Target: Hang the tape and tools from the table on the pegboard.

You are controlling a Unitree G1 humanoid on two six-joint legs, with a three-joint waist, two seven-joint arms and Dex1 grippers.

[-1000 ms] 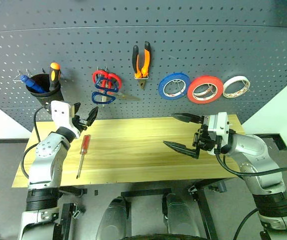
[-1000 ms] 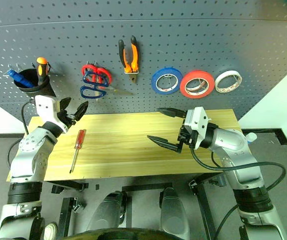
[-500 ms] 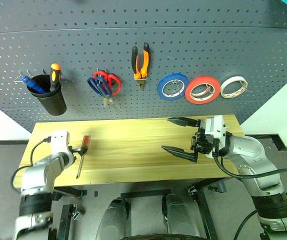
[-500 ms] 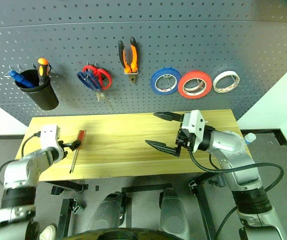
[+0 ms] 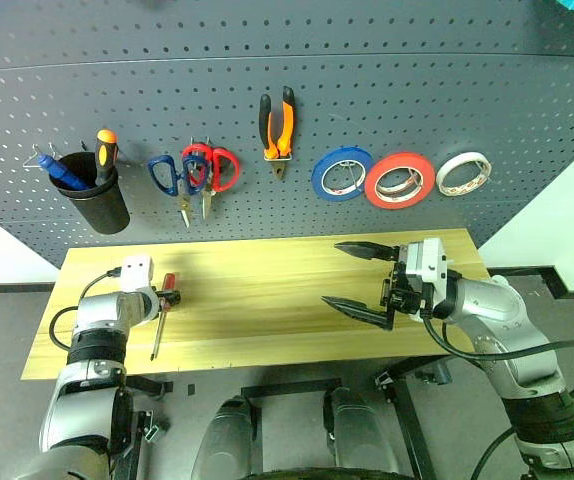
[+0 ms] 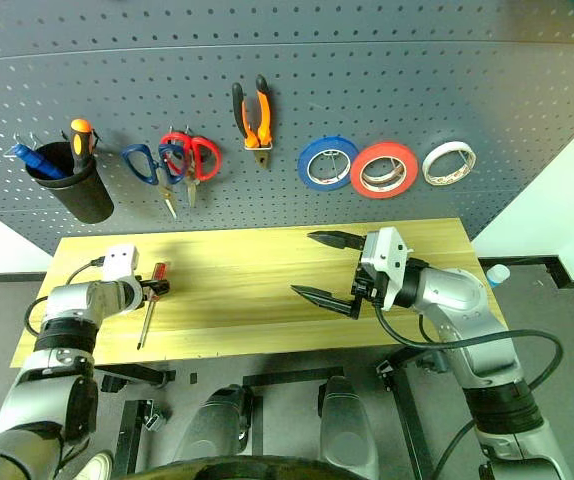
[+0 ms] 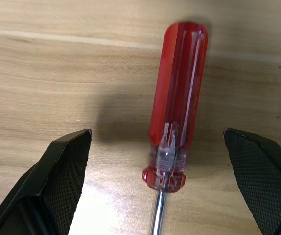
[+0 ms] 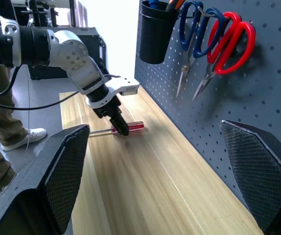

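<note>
Left hand angled down over bench, fingers spread astride screwdriver handle, ungrasped. Right hand level, pointing left, released.

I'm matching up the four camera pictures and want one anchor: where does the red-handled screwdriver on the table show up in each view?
Left eye view: screwdriver on the table's left end, beside the left hand.
Right eye view: same spot, left end.
Left wrist view: handle between the open fingers.
Right wrist view: far down the table, under the left hand.
Shared landmark: the pale wooden table.
</note>
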